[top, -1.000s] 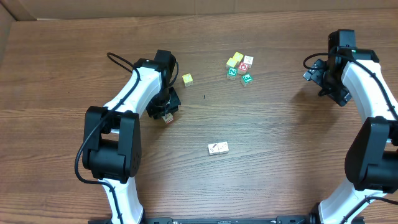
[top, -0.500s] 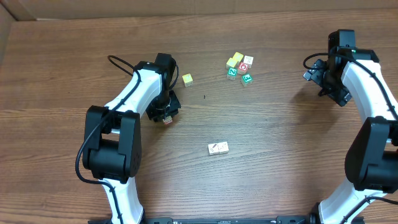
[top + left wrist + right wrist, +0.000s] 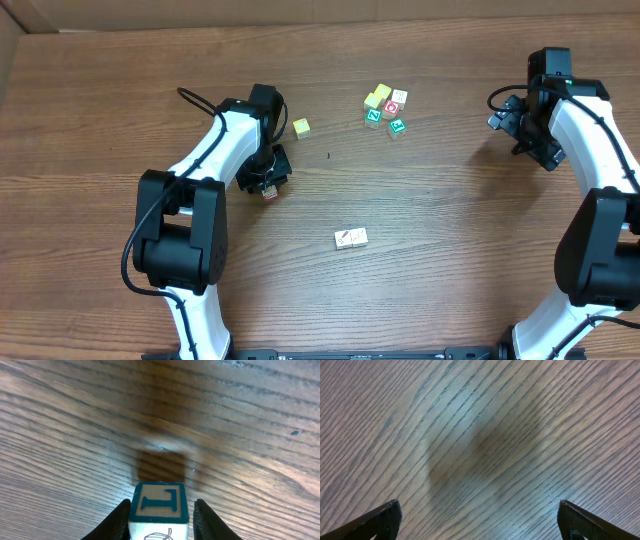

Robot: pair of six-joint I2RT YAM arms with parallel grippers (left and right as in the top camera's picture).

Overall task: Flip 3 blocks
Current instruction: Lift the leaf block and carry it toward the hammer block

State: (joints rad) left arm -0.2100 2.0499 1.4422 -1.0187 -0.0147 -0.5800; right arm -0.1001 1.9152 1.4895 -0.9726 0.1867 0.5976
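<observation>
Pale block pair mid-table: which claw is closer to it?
Left. The left claw, gripping another block, is just left of and behind the pair; the right claw hangs open far off to the right rear.

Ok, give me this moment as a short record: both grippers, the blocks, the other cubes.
left gripper: shut on one block, its green lettered face toward the wrist camera
right gripper: open, nothing between its fingers, over bare table
other two blocks: side by side mid-table, apart from both arms
yellow cube: alone, near the left gripper
letter cubes: clustered at far centre
</observation>
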